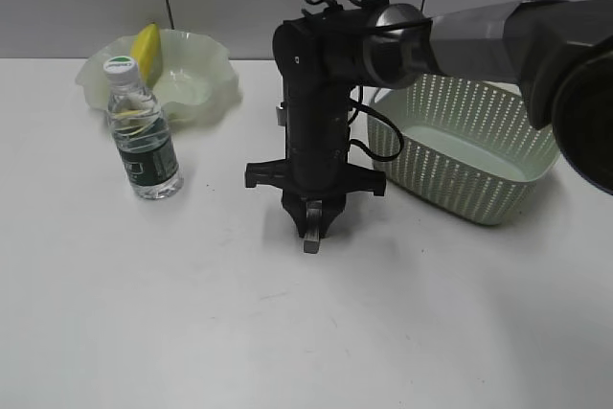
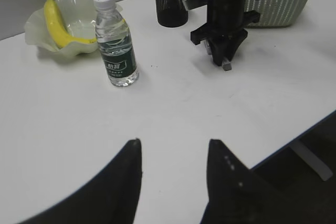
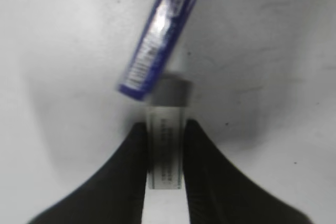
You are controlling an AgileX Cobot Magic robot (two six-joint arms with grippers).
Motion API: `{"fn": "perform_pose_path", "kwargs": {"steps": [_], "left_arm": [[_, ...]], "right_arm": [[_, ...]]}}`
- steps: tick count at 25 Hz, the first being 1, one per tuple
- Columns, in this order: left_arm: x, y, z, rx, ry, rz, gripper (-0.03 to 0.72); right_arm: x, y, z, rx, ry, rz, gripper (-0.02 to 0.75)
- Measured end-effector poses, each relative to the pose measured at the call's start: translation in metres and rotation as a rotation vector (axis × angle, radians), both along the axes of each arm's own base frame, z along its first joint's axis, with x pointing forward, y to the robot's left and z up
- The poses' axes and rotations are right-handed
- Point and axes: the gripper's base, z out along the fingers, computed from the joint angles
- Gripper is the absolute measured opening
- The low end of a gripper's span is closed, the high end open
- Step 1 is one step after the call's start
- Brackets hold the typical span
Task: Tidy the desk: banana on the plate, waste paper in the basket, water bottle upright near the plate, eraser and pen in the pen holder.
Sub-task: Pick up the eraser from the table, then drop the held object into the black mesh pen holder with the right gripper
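The right claw (image 1: 312,227) points straight down at the middle of the white worktop (image 1: 287,332), its arm reaching in from the right edge of the exterior view. It is clenched on a small grey-and-white eraser (image 3: 167,140), a flat block pinched between the two dark fingers (image 3: 202,150) with its grey end sticking out below the fingertips. In the right wrist view a blue-sleeved object with white print (image 3: 160,35), blurred, lies slantwise on the worktop just beyond the eraser's tip; whether the two touch cannot be told.

The banana (image 1: 147,45) lies in the pale green wavy-rimmed plate (image 1: 215,69) at the back left of the worktop. The water bottle (image 1: 142,131) stands upright just in front of the plate, white cap on top and dark green label facing the camera.

The black mesh pen holder (image 2: 170,3) stands behind the right arm, hidden by it in the exterior view; the left wrist view shows it with something blue and something pale poking out of its mouth. The sage green perforated basket (image 1: 479,155) sits at the right, near the arm; the part of its floor that shows is bare.

The left claw (image 2: 173,156) hangs released over bare worktop near the front edge, its two dark fingers apart with nothing between them.
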Motion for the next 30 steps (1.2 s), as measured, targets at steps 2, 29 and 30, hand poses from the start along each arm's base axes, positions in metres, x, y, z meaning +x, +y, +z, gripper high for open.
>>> {"fn": "perform_pose_path", "kwargs": {"steps": [2,29,30], "left_arm": [[0.000,0.000,0.000,0.000,0.000,0.000,0.309],[0.000,0.000,0.000,0.000,0.000,0.000,0.304],[0.000,0.000,0.000,0.000,0.000,0.000,0.304]], "right_arm": [[0.002,-0.003,0.000,0.001,0.012,-0.016,0.158],[0.079,-0.004,0.122,0.028,-0.870,0.221,0.167],[0.081,-0.006,0.118,0.027,-0.869,0.221,0.167]]}}
